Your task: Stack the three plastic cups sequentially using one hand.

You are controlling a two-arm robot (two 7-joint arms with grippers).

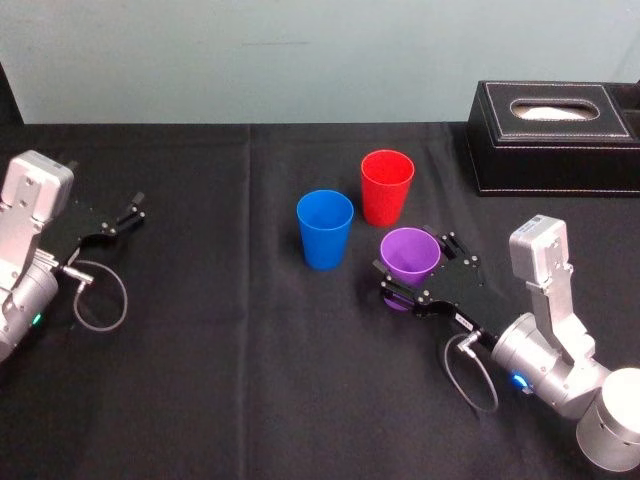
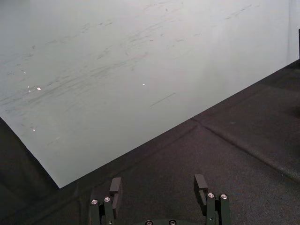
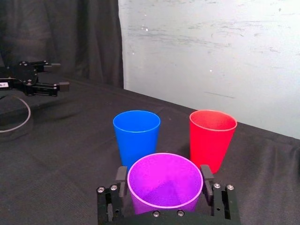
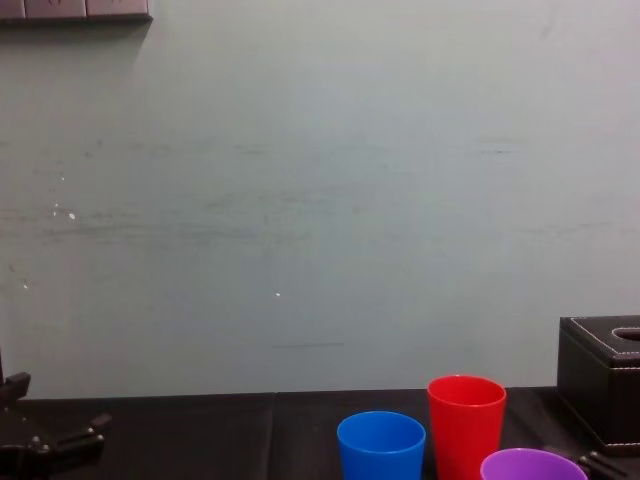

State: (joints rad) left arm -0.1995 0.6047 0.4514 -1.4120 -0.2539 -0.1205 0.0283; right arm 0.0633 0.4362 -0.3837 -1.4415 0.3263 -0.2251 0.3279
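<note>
Right tool (image 1: 415, 262) is lower right of centre in the head view. Its two fingers (image 3: 121, 176) sit on either side of the purple cup (image 1: 409, 252), not yet pressed against the wall just under the rim. We read that as closing on the cup. Can't tell whether the cup's base is off the desk (image 1: 220, 360).

Blue cup (image 1: 325, 230) stands upright just left of the purple one, a bit higher in frame. Red cup (image 1: 386, 187) stands upright above the purple one. All three are near each other, none touching, none nested. Left tool (image 1: 133, 208) is parked at the left edge of the head view, fingers apart, holding nothing, well apart from the cups. Black tissue box (image 1: 550, 135) is upper right, away from the cups.

Risks, our judgement:
- The walls are smooth and tapered, so a grip this high could let the purple cup slip down or swing between the fingers on the lift.
- Too hard a squeeze could bend the rim oval, and then it won't seat in another cup.
- Blue and red are close by, so a finger passing low could clip a rim and knock that cup over.
- A descent off-centre would catch the lower cup's edge and tip it.
- The fingers sit outside the wall, so they may hit the receiving rim before the cup is fully seated.
</note>
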